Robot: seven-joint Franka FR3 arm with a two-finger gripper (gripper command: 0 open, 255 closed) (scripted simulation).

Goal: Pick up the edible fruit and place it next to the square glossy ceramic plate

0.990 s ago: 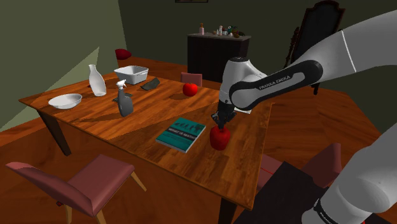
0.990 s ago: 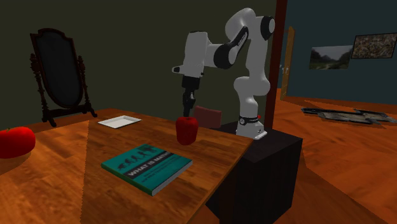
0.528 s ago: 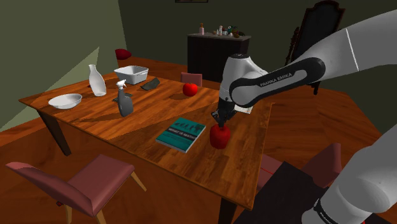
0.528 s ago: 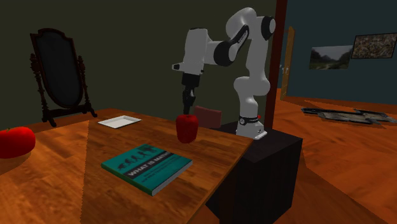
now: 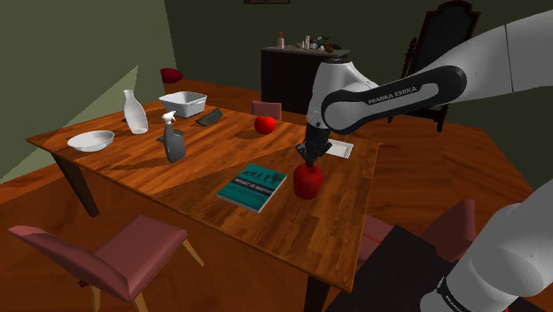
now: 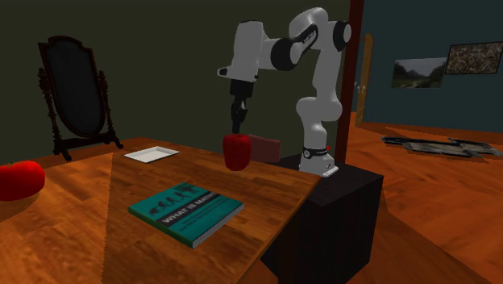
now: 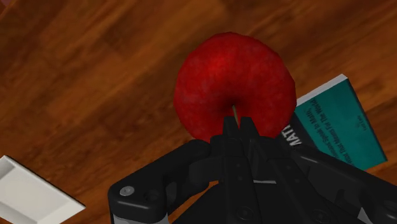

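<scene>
A red apple [image 5: 307, 181] hangs just above the wooden table [image 5: 177, 182], between the teal book and the plate. My black gripper [image 5: 309, 160] is shut on its stem from above; in the wrist view the fingers [image 7: 236, 125] meet at the dimple of the apple [image 7: 235, 83]. From the second exterior view the apple [image 6: 236, 152] dangles under the gripper [image 6: 237, 130], clear of the tabletop. The white square plate [image 5: 338, 149] lies flat behind the apple, near the far table edge, and appears as the plate [image 6: 151, 153] and the plate [image 7: 28, 198].
A teal book [image 5: 253, 187] lies beside the apple. A second red fruit [image 5: 264, 125] sits further back. A grey spray bottle [image 5: 173, 139], white bowl [image 5: 90, 140], white vase [image 5: 135, 113] and white basin [image 5: 183, 104] stand at the shoulder view's left. Chairs [image 5: 106, 257] surround the table.
The gripper has risen, still shut on the stem, lifting the apple off the tabletop and a little toward the plate.
</scene>
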